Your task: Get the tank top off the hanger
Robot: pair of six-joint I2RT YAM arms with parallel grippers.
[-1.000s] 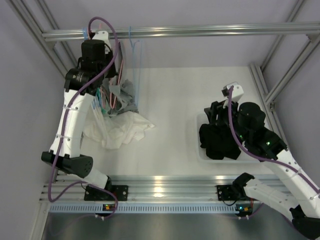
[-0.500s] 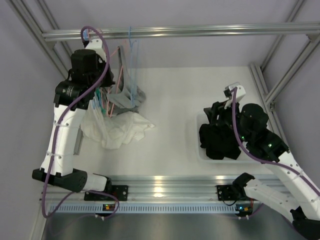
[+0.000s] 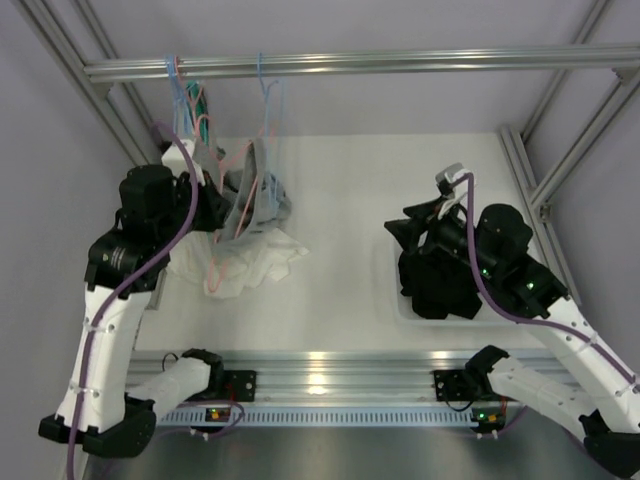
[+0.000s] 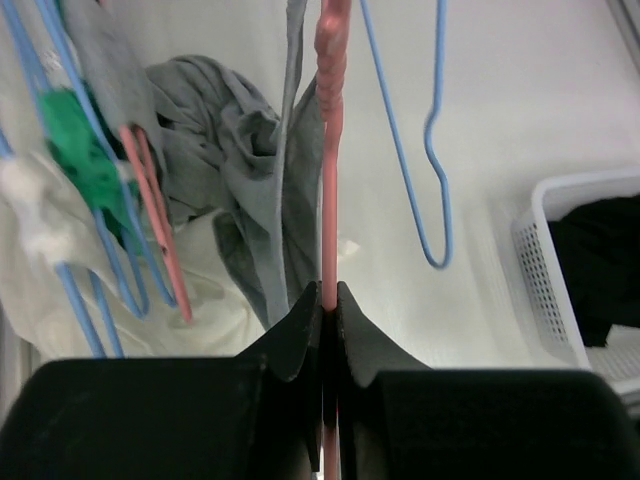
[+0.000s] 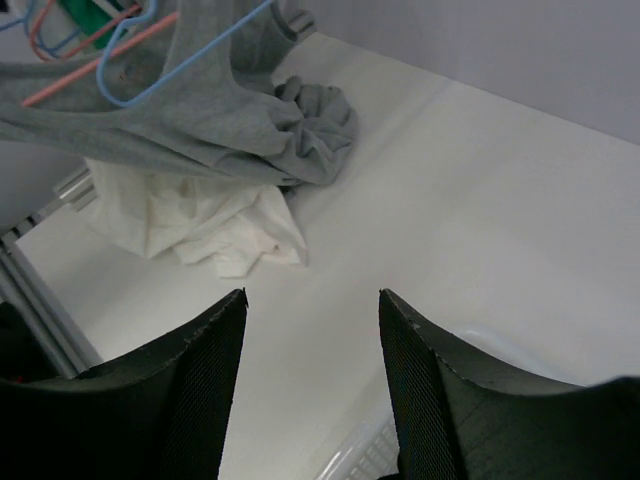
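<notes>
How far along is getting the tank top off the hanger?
Done: left gripper is shut on the pink hanger. In hand: the gray tank top still looks draped on it. Left: pulling it free; the right gripper is open, holding nothing.

The left arm (image 3: 100, 320) doubles back from its base, elbow low at the near left corner and forearm climbing to a wrist turned toward the right. The left gripper (image 4: 327, 292) has its black jaws pressed tight on the thin shaft of a pink hanger (image 4: 330, 150). Opposite, the right arm (image 3: 560, 310) stretches up and to the left, and the right gripper (image 5: 310, 297) points leftward, fingers parted, nothing between them.
</notes>
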